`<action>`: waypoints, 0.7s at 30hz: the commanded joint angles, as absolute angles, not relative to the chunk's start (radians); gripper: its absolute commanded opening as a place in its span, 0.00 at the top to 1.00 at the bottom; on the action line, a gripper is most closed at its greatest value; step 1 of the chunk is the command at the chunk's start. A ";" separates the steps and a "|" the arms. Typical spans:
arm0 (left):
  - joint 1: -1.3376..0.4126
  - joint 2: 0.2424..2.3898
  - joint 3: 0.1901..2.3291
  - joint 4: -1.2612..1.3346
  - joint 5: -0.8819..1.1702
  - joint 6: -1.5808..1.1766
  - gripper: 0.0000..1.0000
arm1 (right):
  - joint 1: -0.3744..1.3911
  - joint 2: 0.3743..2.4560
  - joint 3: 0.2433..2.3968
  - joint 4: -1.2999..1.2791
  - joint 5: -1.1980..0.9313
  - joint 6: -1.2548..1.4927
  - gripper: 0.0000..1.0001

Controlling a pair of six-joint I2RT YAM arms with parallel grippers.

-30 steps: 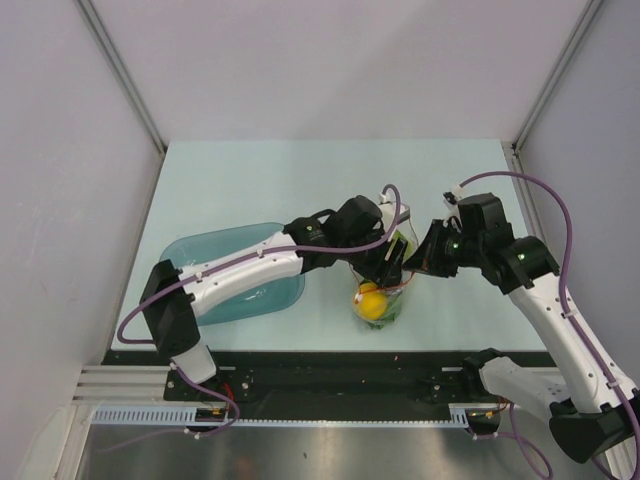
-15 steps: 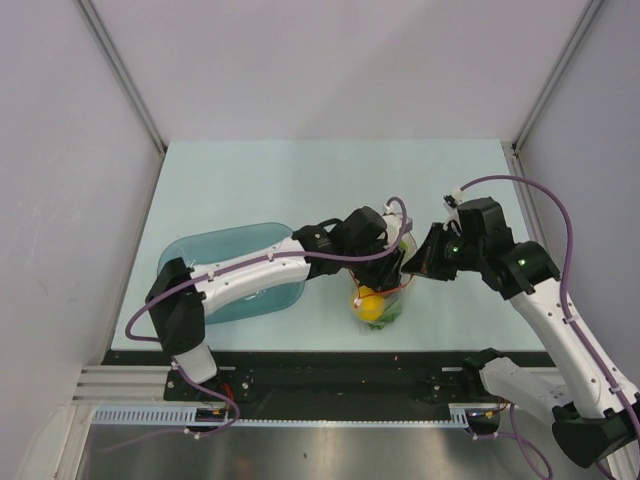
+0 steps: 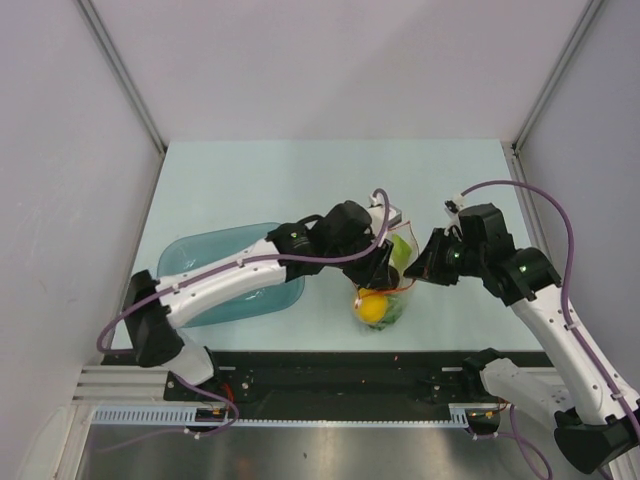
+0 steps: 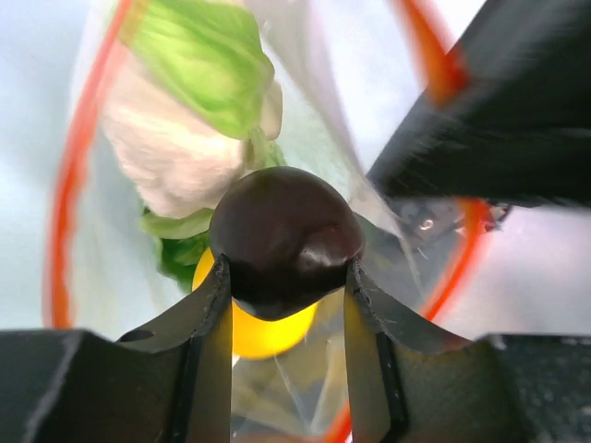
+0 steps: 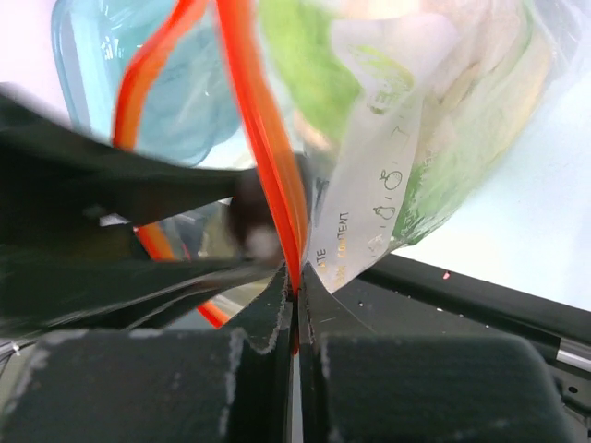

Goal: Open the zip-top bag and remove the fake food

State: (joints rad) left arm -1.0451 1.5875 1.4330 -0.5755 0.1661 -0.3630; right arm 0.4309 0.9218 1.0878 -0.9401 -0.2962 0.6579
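My left pincer (image 4: 288,275) grasps the dark piece (image 4: 284,231) inside the open zip-top bag (image 5: 379,212), near-centre on the table (image 3: 250,180), right of the teal tray (image 3: 205,250); my right pincer (image 5: 295,281) clenches its red zip strip (image 5: 268,166).

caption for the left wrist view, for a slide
Left tool grips a dark round plastic piece inside the open clear zip-top bag, above a yellow toy fruit.

On the desk (image 3: 300,180), the zip-top bag (image 3: 388,312) stands right of the tray (image 3: 190,255), with the right hand (image 5: 295,277) at its rim and the left hand (image 4: 288,277) inside it flanking a rounded piece (image 4: 286,231) above the fruit (image 4: 268,334).
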 commanded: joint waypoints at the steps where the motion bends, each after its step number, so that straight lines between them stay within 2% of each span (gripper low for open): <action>1: -1.045 1.442 1.486 -0.577 0.176 -0.331 1.00 | 0.434 0.905 1.071 -0.933 -0.275 0.623 1.00; 7: -1.043 1.324 1.500 -0.520 0.212 -0.354 1.00 | 0.431 0.888 1.052 -0.937 -0.281 0.612 1.00; 10: -1.042 1.240 1.493 -0.532 0.128 -0.373 1.00 | 0.428 0.888 1.040 -0.939 -0.293 0.604 1.00; 16: -1.023 1.091 1.422 -0.719 -0.233 -0.399 1.00 | 0.419 0.877 1.031 -0.959 -0.304 0.581 1.00; 21: -0.812 1.036 1.298 -0.905 -0.255 -0.454 1.00 | 0.413 0.871 1.017 -0.940 -0.341 0.586 1.00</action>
